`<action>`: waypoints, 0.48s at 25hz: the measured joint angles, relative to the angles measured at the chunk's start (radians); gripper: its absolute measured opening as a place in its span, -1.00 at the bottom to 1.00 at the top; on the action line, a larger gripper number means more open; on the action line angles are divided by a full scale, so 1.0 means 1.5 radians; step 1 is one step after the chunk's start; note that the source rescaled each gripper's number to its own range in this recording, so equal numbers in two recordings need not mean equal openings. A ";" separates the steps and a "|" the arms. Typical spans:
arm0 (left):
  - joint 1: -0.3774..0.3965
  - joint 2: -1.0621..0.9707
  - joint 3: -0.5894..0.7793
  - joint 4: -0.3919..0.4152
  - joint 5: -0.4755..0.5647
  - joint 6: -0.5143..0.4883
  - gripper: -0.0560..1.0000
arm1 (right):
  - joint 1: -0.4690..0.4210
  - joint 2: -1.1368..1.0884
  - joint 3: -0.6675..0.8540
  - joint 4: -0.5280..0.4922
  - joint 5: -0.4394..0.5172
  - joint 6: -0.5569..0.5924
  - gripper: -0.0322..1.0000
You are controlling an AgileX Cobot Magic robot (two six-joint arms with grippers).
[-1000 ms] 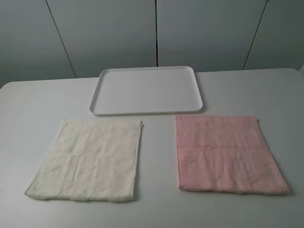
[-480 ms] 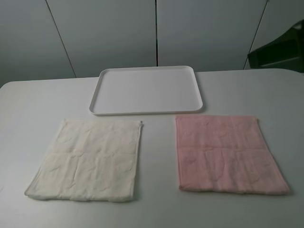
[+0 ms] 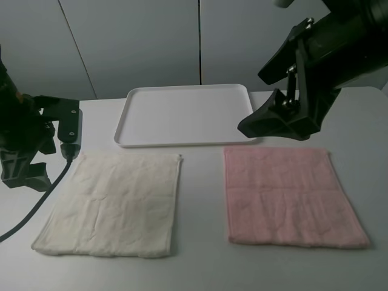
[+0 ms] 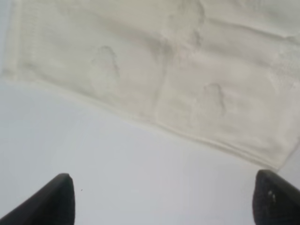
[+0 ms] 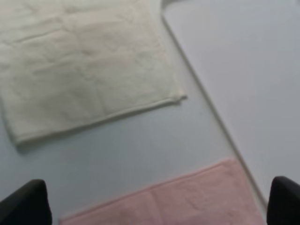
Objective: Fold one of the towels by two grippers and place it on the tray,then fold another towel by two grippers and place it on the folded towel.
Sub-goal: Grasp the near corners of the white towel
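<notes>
Cream towel (image 4: pixel 154 70) lies beyond left gripper (image 4: pixel 161 187) (jaws wide); untouched.

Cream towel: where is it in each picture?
Exterior high: cream towel lies flat, lower left, in front of the tray.
Left wrist: cream towel fills the view beyond the left gripper.
Right wrist: cream towel lies past the pink towel, beside the tray.
Shared landmark: the bare white table along its hem.

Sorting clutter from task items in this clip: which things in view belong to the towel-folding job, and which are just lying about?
Job: cream towel; pink towel; white tray.
Not the job: only the table and the grey wall panels.
</notes>
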 joint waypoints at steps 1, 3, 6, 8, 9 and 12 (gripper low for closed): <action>0.000 0.013 0.014 -0.006 -0.006 0.016 0.98 | 0.022 0.011 0.000 -0.016 0.000 0.009 1.00; -0.001 0.028 0.055 -0.010 -0.014 0.062 0.98 | 0.071 0.034 0.000 -0.042 0.000 0.019 1.00; -0.004 0.033 0.133 -0.010 -0.040 0.096 0.98 | 0.134 0.067 -0.001 -0.058 -0.008 0.035 1.00; -0.004 0.033 0.170 -0.009 -0.059 0.117 0.98 | 0.171 0.091 -0.001 -0.072 -0.015 0.042 1.00; -0.004 0.032 0.187 -0.004 -0.063 0.124 0.98 | 0.190 0.103 -0.001 -0.083 -0.015 0.047 1.00; -0.004 0.028 0.227 0.047 -0.082 0.119 0.98 | 0.240 0.141 -0.001 -0.105 -0.024 0.059 1.00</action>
